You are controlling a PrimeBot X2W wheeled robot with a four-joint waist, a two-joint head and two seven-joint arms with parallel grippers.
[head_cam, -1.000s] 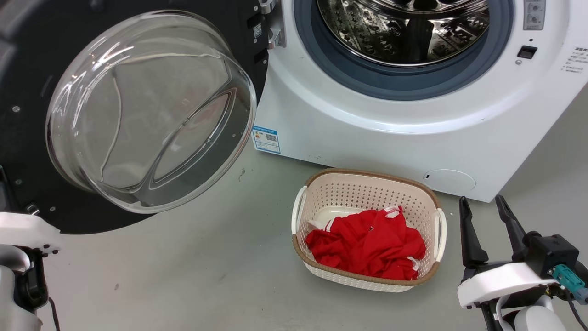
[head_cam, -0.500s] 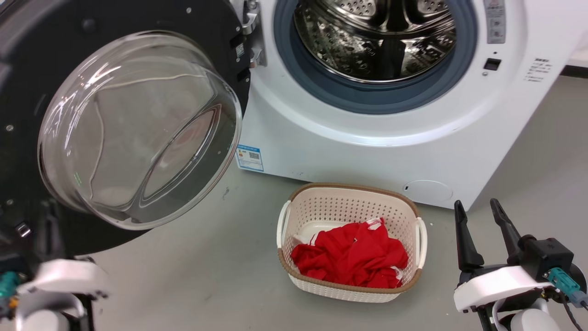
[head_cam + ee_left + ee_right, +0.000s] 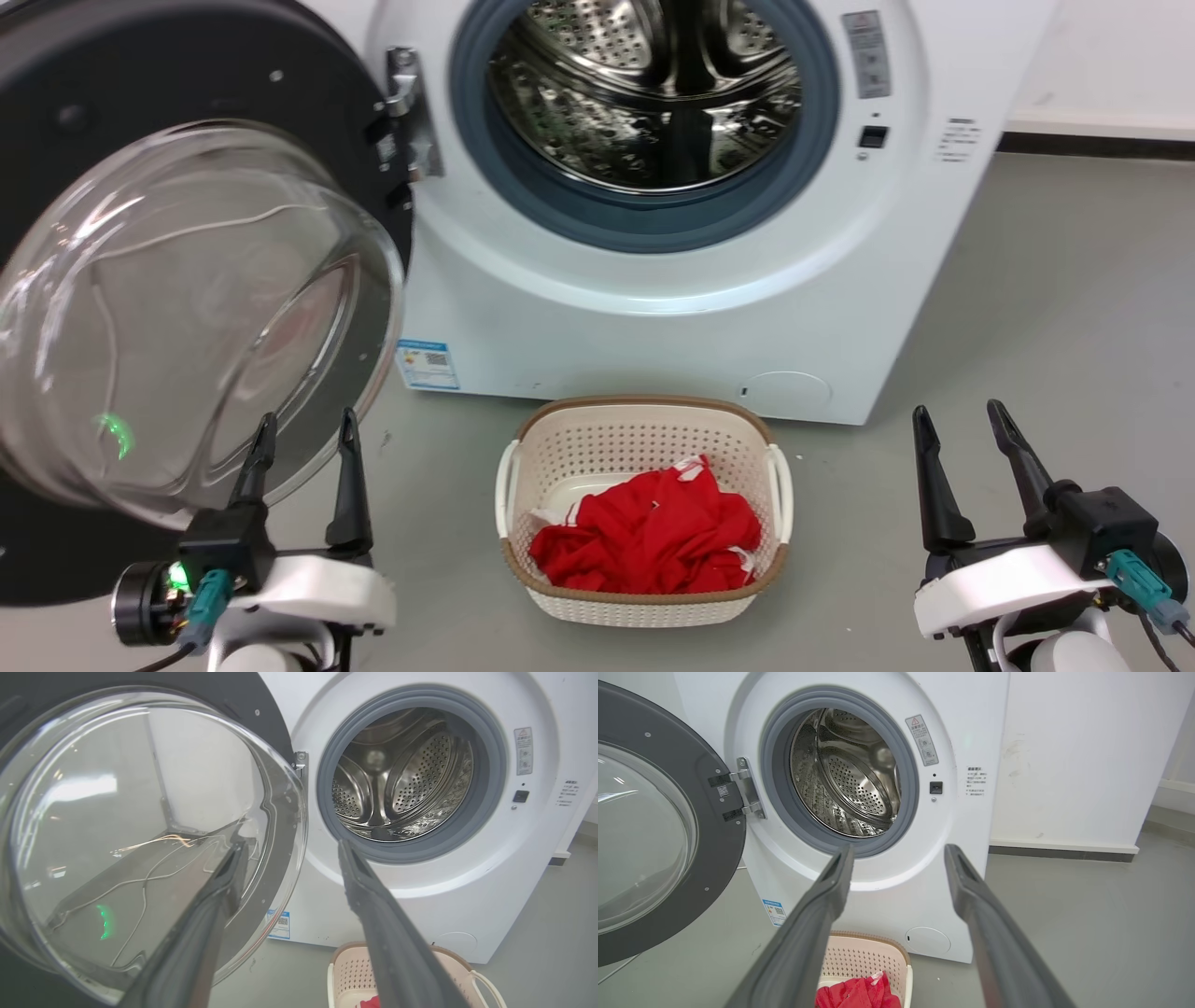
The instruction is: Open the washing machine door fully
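One left end effector (image 3: 308,416) has moved sideways, fingers (image 3: 351,485) apart.

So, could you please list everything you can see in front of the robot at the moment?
washing machine: one, white, behind the basket
washing machine door: one, black with clear glass bowl, swung open at the head view's left
hinge: one, metal, between door and machine front
drum: one, steel, inside the opening
rubber ring: one, grey-blue, around the drum mouth
round flap: one, white, low on the machine front
label: one, blue and white, low on the front
basket: one, cream with brown rim, on the grey floor
cloth: one heap, red, in the basket
left gripper: one, dark fingers, open, lower left
right gripper: one, dark fingers, open, lower right
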